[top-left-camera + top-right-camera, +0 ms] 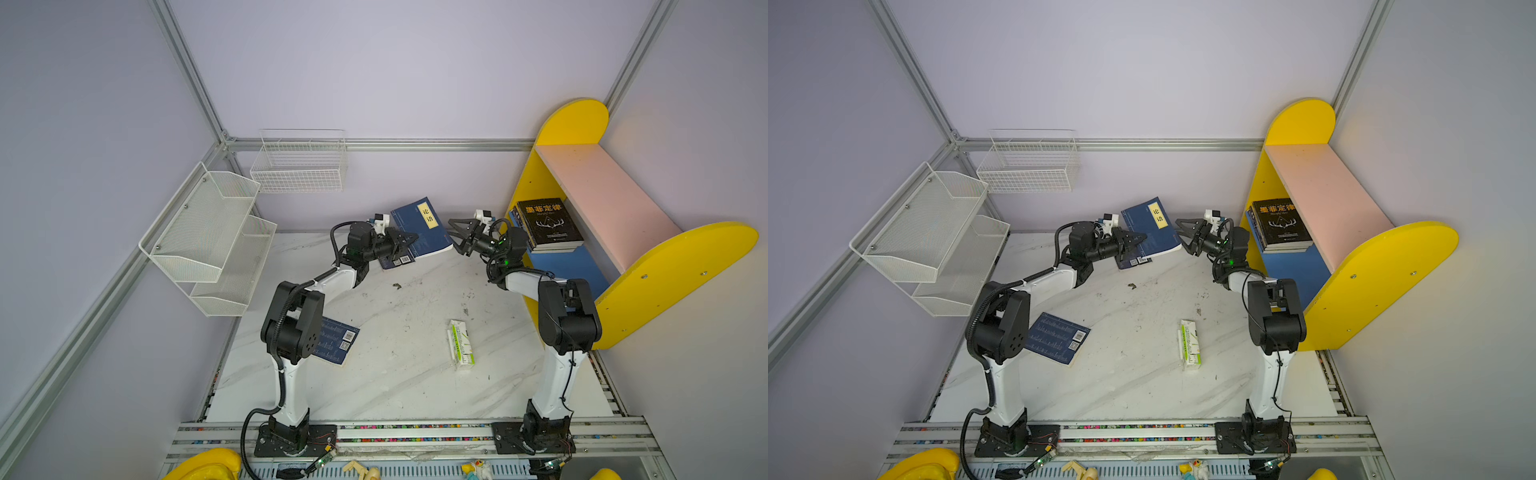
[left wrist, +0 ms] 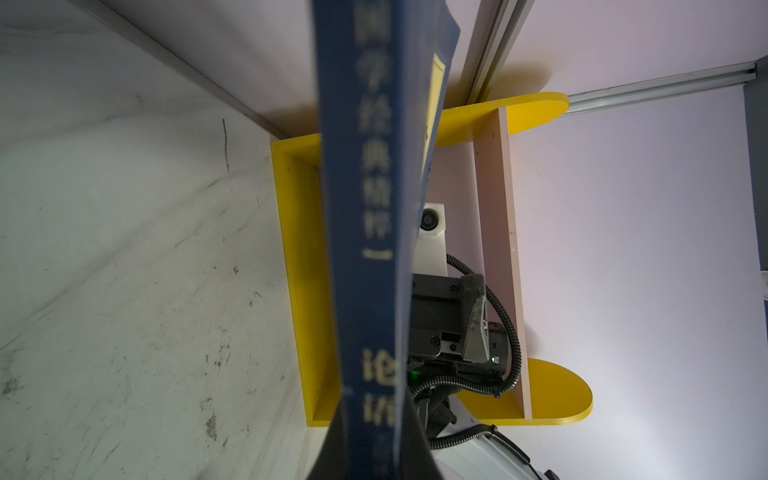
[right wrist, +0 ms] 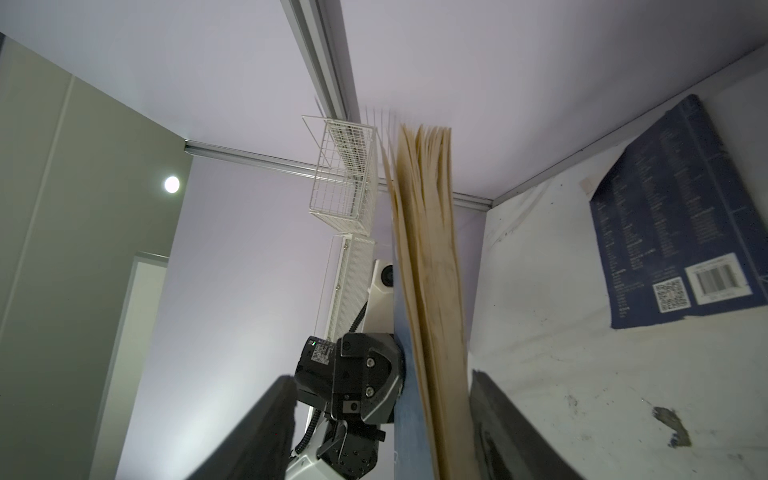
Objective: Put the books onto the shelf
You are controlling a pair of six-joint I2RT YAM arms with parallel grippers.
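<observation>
Over the table (image 1: 415,395), left arm (image 1: 336,279) stretches forward, jaws clamping the book (image 1: 432,241).

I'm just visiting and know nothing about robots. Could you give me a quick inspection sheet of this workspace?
Surface: marbled table, scuffed and stained.
Job's things: raised book held in the air; flat book on the table below it; near book beside the left arm; black book topping a stack on the shelf.
Clutter: carton; dark scrap.
Pincers: left pincer shut on the raised book; right pincer open, astride its page edge.
Cables: black hoses along both arms.
Surroundings: mesh rack, wire basket, lilac walls.
</observation>
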